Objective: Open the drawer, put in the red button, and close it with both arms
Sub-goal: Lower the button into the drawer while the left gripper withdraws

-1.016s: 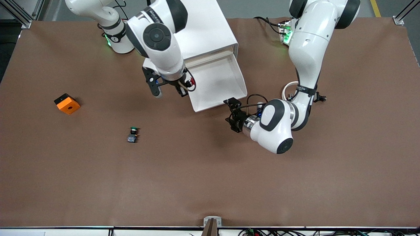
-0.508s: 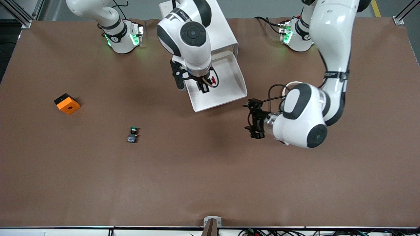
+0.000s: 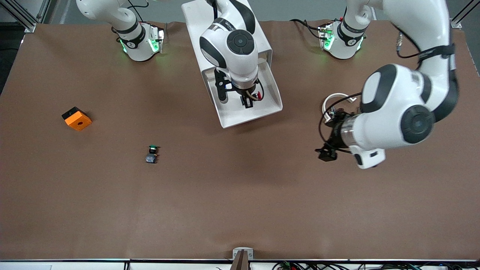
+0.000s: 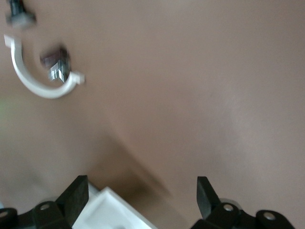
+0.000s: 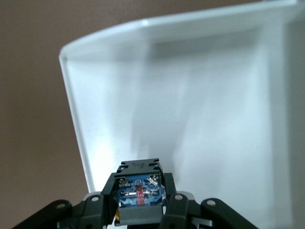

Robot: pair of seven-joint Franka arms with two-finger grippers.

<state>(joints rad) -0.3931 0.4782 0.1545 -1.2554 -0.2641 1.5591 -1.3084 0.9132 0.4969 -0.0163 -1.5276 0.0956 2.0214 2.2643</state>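
Note:
The drawer (image 3: 249,117) stands pulled out of the white cabinet (image 3: 262,39). My right gripper (image 3: 246,100) hangs over the drawer's inside, shut on the red button (image 3: 257,96), whose red cap points toward the left arm's end of the table. In the right wrist view the button's black and grey-blue body (image 5: 139,191) sits clamped between the fingers above the drawer's white floor (image 5: 200,114). My left gripper (image 3: 325,153) is open and empty over bare table, off the drawer's corner toward the left arm's end. Its fingers (image 4: 76,195) stand wide apart with nothing between them.
A green-capped button (image 3: 152,153) and an orange box (image 3: 76,118) lie on the table toward the right arm's end. A white curved piece lies on the table and shows in the left wrist view (image 4: 35,86).
My right gripper has carried the red button from beside the drawer to over its inside. My left arm has swung away from the drawer's front toward its own end.

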